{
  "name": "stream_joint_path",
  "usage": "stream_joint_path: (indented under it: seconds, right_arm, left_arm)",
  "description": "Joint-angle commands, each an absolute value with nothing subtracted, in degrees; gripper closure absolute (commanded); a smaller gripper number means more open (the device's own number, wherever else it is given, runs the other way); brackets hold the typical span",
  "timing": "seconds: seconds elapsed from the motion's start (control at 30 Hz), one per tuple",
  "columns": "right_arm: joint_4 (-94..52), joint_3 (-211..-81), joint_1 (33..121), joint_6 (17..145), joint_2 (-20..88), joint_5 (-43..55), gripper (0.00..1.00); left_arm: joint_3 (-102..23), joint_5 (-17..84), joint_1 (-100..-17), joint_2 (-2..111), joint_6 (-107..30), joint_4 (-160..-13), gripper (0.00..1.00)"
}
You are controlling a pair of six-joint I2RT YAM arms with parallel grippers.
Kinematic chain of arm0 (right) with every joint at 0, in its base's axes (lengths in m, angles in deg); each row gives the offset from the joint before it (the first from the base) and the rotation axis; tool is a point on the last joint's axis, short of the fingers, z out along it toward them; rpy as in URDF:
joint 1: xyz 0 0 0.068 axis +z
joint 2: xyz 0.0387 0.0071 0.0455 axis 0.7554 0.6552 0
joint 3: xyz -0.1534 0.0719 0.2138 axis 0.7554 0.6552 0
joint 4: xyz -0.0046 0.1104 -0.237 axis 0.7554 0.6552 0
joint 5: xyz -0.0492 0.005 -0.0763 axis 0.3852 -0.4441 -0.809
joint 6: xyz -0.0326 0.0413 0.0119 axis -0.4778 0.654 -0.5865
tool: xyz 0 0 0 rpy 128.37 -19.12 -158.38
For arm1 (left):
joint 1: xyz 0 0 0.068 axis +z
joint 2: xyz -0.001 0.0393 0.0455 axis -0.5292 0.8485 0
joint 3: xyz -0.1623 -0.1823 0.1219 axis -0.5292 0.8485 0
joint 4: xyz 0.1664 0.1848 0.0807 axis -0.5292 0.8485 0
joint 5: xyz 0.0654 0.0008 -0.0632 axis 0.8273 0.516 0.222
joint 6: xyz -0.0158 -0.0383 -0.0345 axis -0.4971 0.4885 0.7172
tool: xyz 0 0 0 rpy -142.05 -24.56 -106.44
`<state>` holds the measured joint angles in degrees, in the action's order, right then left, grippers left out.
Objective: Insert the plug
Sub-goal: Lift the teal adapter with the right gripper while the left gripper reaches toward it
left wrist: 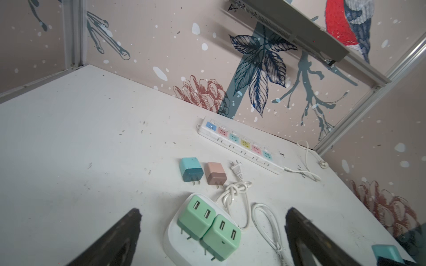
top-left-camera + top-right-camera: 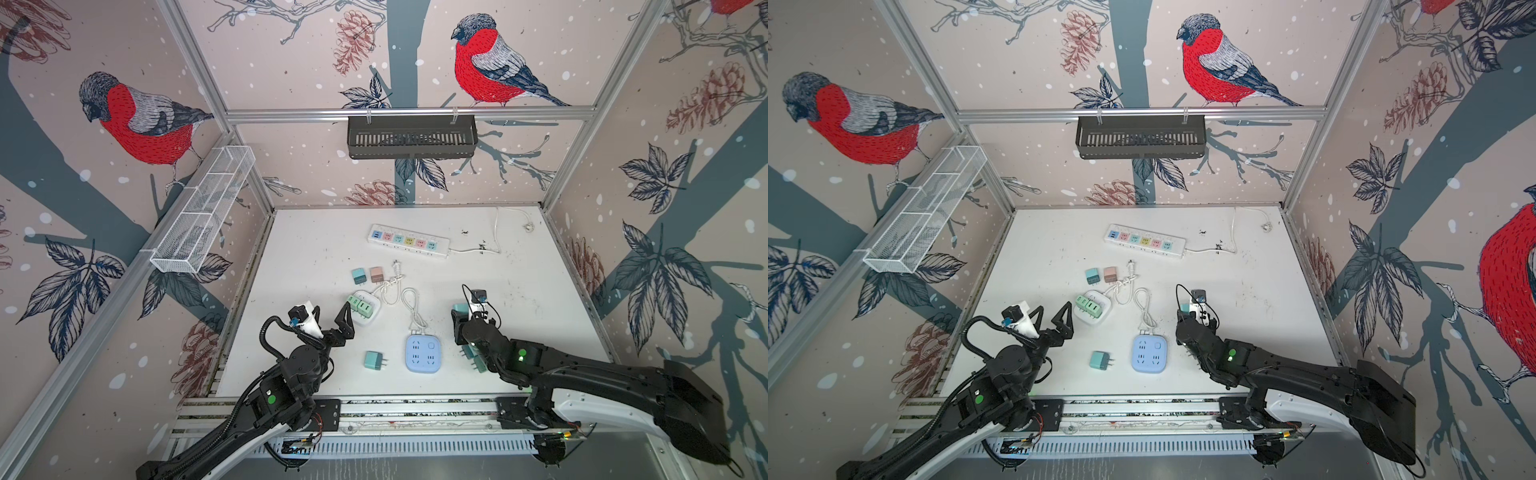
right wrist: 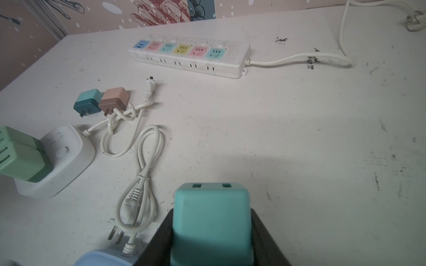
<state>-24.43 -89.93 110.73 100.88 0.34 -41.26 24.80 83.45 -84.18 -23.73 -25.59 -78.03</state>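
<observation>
Right gripper [image 3: 212,241] clamps the teal plug [image 3: 211,214], left gripper [image 2: 331,308] gapes empty; I'd square the prongs over the blue socket block [image 2: 424,353] beside the right jaws, then press straight.

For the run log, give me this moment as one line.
left tool: open, empty | right tool: shut on teal plug | blue socket block: sockets free | task: plug not yet inserted

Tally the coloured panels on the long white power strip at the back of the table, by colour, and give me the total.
Blue panel: 1
Pink panels: 2
Teal panels: 2
Yellow panel: 1
Total: 6
</observation>
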Motion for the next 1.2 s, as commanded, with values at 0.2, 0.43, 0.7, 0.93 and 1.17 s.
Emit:
stream_joint_path:
  seconds: [0.2,0.43,0.7,0.93,1.17]
  right_arm:
    - [-47.8,-84.0,111.4,80.1,-4.7,-42.1,0.95]
    - [-63.0,-79.2,111.3,64.0,-6.2,-34.2,0.96]
    - [-68.7,-77.2,110.0,50.9,-6.2,-28.8,0.98]
    - [-65.7,-79.2,109.9,42.7,-6.7,-21.9,0.98]
    - [-65.7,-79.9,111.3,38.2,-7.0,-16.6,0.97]
  left_arm:
    - [27.0,63.8,-84.2,-22.5,-35.8,-96.3,0.03]
    - [23.6,56.5,-84.2,-12.8,-42.2,-103.4,0.03]
    - [19.3,45.9,-84.2,3.1,-44.8,-109.9,0.03]
    - [14.8,38.7,-84.2,12.9,-45.3,-109.9,0.04]
    - [12.4,33.3,-84.1,17.2,-45.5,-108.8,0.04]
